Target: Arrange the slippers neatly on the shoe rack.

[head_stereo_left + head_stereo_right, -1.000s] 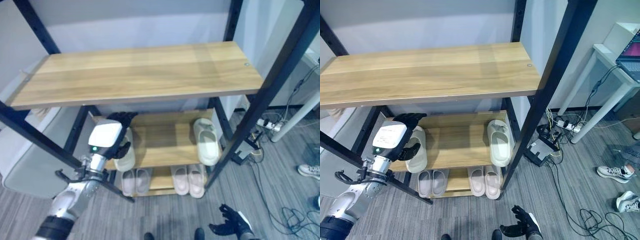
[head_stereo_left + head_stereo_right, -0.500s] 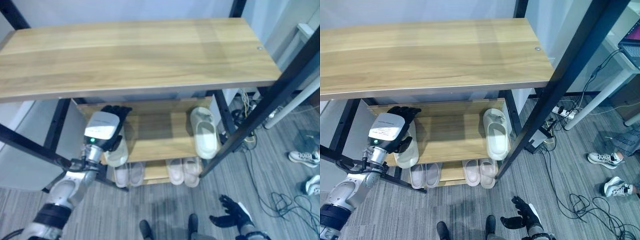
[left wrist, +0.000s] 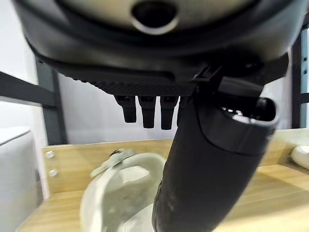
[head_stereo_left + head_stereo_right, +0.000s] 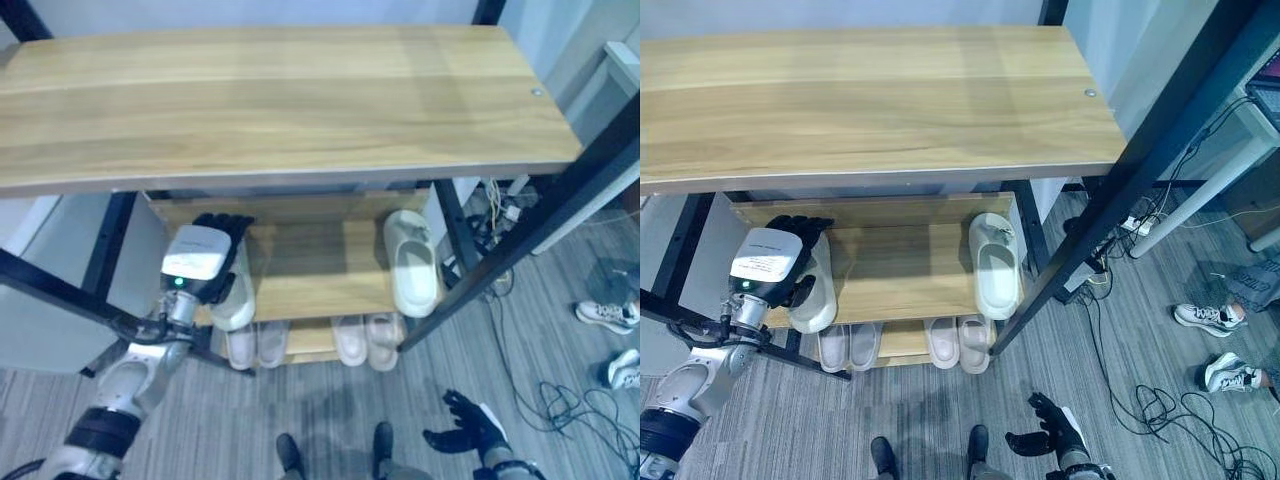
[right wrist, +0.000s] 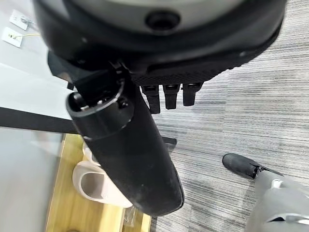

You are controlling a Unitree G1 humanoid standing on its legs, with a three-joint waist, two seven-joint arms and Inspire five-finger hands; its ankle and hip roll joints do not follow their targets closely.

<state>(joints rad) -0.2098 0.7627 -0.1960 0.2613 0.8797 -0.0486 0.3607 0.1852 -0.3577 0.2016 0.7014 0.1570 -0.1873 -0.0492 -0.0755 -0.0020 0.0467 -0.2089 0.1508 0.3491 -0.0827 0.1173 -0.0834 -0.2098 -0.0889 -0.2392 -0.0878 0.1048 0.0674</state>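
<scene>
Left hand (image 4: 205, 262), left eye view: lay over a pale slipper (image 4: 236, 305) at the left end of the middle shelf (image 4: 310, 272) of the shoe rack (image 4: 280, 100). Could not tell from above whether closed on the slipper or only resting on it. Found the slipper lengthwise on the wood, its near end at the shelf's front edge. Noted a second slipper (image 4: 412, 272) of the same colour at the right end of that shelf, well apart from the first. Saw two pairs (image 4: 305, 342) standing side by side on the bottom shelf, and grey sneakers (image 4: 601, 315) on the floor to the right of the rack.

Right eye view: showed the same scene. Found the right hand (image 4: 1050, 436) well above the floor (image 4: 1140, 330), in front of the rack, spread loosely and holding nothing.

Left wrist view: looked along the hand onto the slipper, which lay just under it on the wooden shelf. Still could not judge here whether gripped or only touched.

Right wrist view: confirmed the right hand relaxed and empty above the grey floor, with the toes of one bottom-shelf pair visible past it.
</scene>
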